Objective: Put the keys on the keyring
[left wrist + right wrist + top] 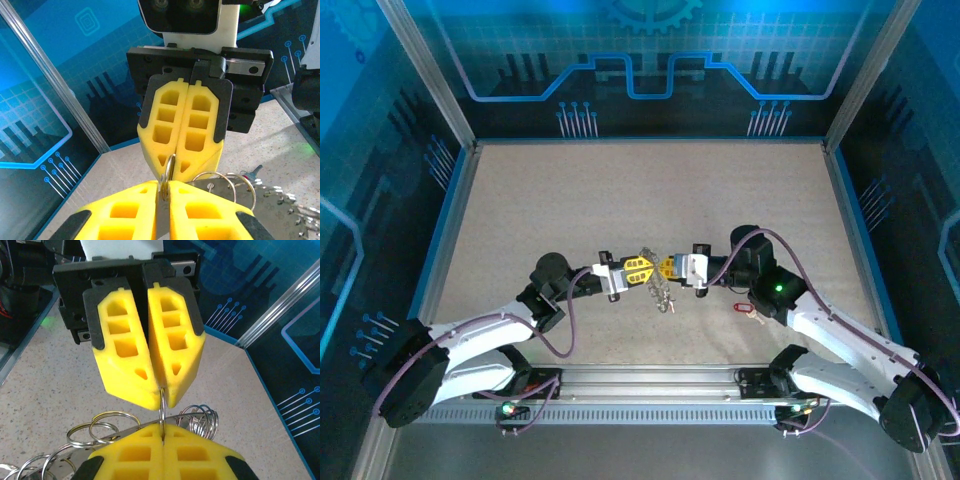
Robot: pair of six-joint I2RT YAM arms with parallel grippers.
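Note:
Both grippers meet tip to tip above the middle of the table. My left gripper point(642, 270) point(164, 184) is part open around a small silvery loop point(170, 167) of the keyring point(663, 295). From the opposite side, my right gripper point(665, 267) point(161, 430) is shut on the same loop point(162, 402). The rest of the keyring, a bunch of silvery rings point(102, 427) and a wire coil point(202, 422), hangs below the fingers. A tiny red-headed key point(745, 308) lies on the table by the right arm, apart from both grippers.
The speckled table point(620, 200) is fenced by metal posts and blue patterned walls point(640, 70). The arms' bases sit on a rail point(640, 385) at the near edge.

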